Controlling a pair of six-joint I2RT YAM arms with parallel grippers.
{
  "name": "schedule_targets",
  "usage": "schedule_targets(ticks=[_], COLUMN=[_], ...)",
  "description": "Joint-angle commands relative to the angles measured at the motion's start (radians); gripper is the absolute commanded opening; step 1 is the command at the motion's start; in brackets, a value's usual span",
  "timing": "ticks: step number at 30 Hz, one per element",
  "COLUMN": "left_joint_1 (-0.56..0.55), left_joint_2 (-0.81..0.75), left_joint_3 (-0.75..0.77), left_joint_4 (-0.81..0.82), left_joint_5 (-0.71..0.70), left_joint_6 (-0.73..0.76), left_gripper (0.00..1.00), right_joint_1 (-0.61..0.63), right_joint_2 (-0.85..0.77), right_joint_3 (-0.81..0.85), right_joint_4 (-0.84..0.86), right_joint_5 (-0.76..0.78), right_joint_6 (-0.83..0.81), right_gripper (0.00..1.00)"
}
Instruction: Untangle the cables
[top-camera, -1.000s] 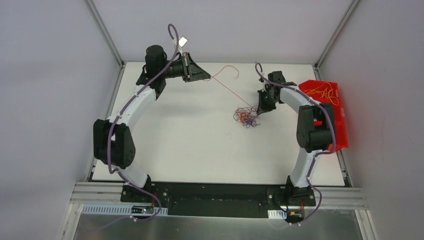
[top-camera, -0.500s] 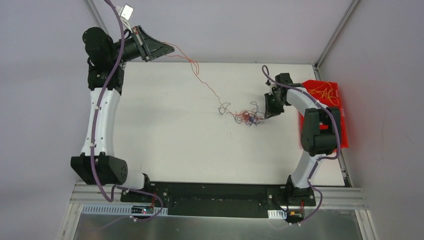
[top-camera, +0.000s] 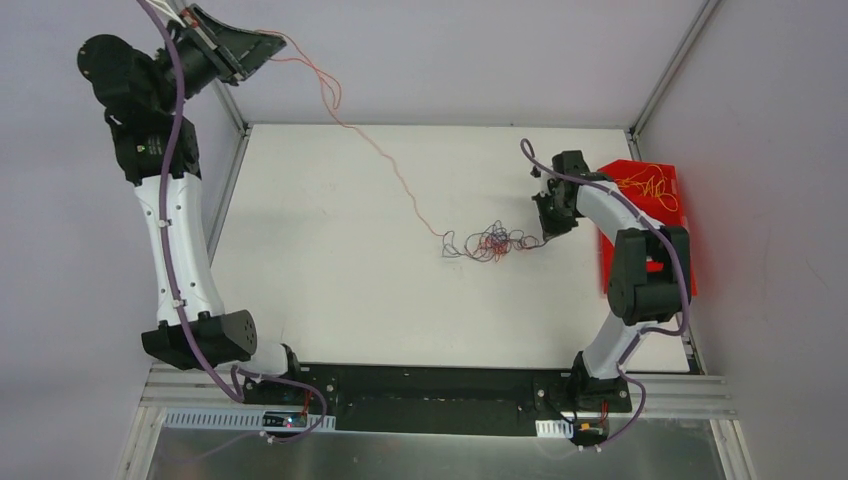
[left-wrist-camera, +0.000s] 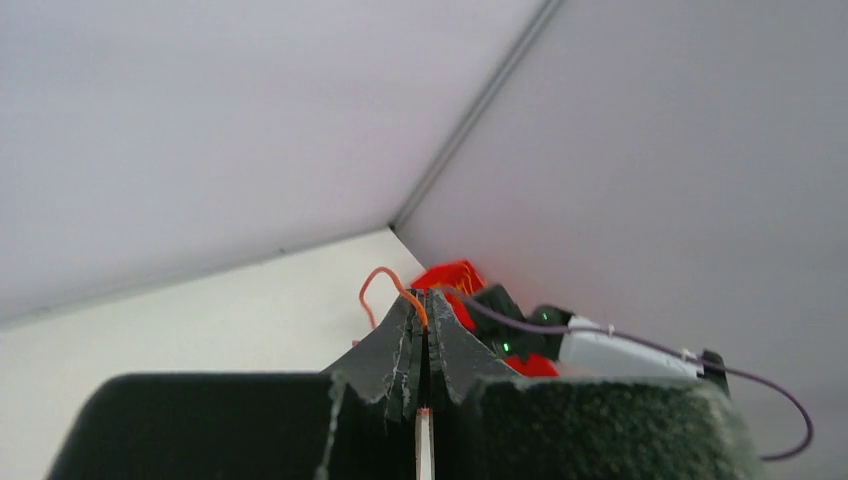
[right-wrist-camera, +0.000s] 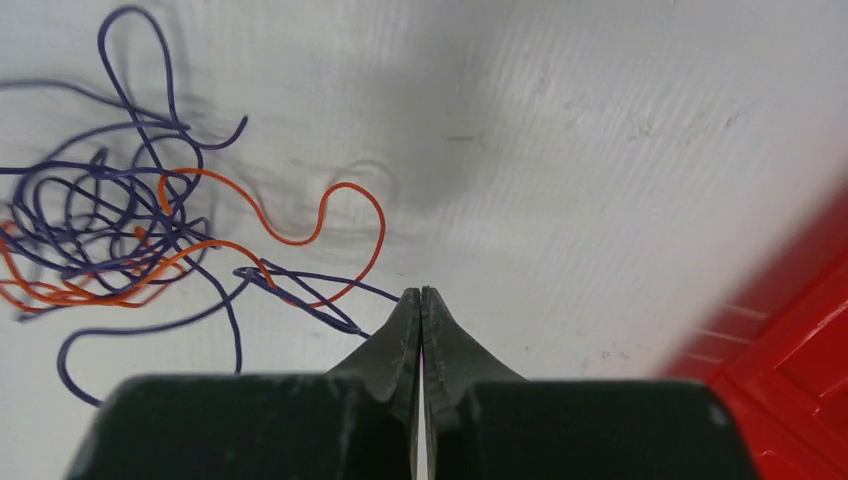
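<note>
Here, from the top camera, you see the left gripper (top-camera: 278, 40) raised high over the far left corner of the table (top-camera: 330, 290), its jaws pressed together on an orange cable (top-camera: 395, 172). That cable hangs in a loose loop just off the tips, then slants down across the table to the tangle (top-camera: 490, 242) of orange, red, blue-purple and dark strands lying right of the table's middle. The right gripper (top-camera: 548, 234) sits low at the tangle's right edge, and a dark strand leads from the knot to its tips. Beside the right arm (top-camera: 610, 205), the red bin (top-camera: 625, 167) stands at the table's right edge, with loose orange-yellow cables (top-camera: 645, 187) in its far end.

In the left wrist view, your fingers meet with no gap, and the orange cable curls out from between the tips. The red bin and part of the right arm show below, blurred.

In the right wrist view, the fingers are likewise closed tip to tip, nipping a blue-purple cable (right-wrist-camera: 330, 310) that leads left into the tangle on the white surface. An orange loop (right-wrist-camera: 383, 225) lies just beyond the tips without touching them. The red bin's wall fills the right edge.
</note>
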Motion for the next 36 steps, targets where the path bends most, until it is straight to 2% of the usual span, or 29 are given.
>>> schedule_targets(ticks=[1, 4, 7, 8, 13, 16, 19, 23, 24, 26, 28, 29, 30, 32, 36], left_joint_1=[0.052, 0.073, 0.072, 0.073, 0.077, 0.078, 0.080, 0.080, 0.080, 0.080, 0.074, 0.067, 0.052, 0.000, -0.185], left_joint_2=[-0.001, 0.003, 0.018, 0.016, -0.026, -0.069, -0.096, -0.071, -0.055, -0.021, 0.010, 0.017, 0.023, 0.030, 0.071], left_joint_3=[0.175, 0.246, 0.239, 0.219, 0.059, -0.088, -0.228, -0.336, -0.356, -0.395, -0.441, -0.467, -0.502, -0.550, -0.600], left_joint_4=[-0.030, -0.049, 0.012, 0.016, -0.140, -0.268, -0.418, -0.628, -0.661, -0.709, -0.735, -0.739, -0.740, -0.742, -0.742], left_joint_5=[-0.117, -0.164, -0.118, -0.110, -0.125, -0.155, -0.244, -0.378, -0.392, -0.396, -0.316, -0.282, -0.210, -0.156, -0.180], left_joint_6=[0.016, 0.059, -0.022, -0.029, 0.119, 0.231, 0.413, 0.636, 0.686, 0.776, 0.875, 0.946, 1.008, 1.120, 1.363], left_gripper=[0.00, 0.00, 0.00, 0.00, 0.00, 0.00, 0.00, 0.00, 0.00, 0.23, 0.48, 0.54, 0.57, 0.60, 0.62], right_joint_1=[-0.011, -0.011, -0.008, -0.005, -0.004, -0.004, -0.003, -0.001, 0.003, 0.018, 0.037, 0.046, 0.055, 0.073, 0.111], right_joint_2=[0.018, 0.008, -0.033, -0.043, -0.034, -0.046, -0.087, -0.109, -0.103, -0.080, -0.052, -0.037, -0.023, 0.003, 0.061], right_joint_3=[-0.064, -0.077, -0.065, -0.053, 0.053, 0.097, 0.121, 0.181, 0.194, 0.246, 0.281, 0.295, 0.306, 0.318, 0.314], right_joint_4=[-0.007, -0.020, -0.035, -0.039, -0.125, -0.195, -0.216, -0.256, -0.267, -0.288, -0.293, -0.291, -0.289, -0.273, -0.211], right_joint_5=[0.147, 0.117, 0.014, -0.005, -0.006, -0.087, -0.168, -0.297, -0.331, -0.383, -0.419, -0.443, -0.467, -0.513, -0.562], right_joint_6=[-0.110, -0.115, -0.103, -0.098, -0.106, -0.127, -0.112, -0.096, -0.085, -0.053, 0.000, 0.016, 0.044, 0.091, 0.187], right_gripper=[0.00, 0.00, 0.00, 0.00, 0.00, 0.00, 0.17, 0.52, 0.54, 0.56, 0.56, 0.56, 0.56, 0.55, 0.54])
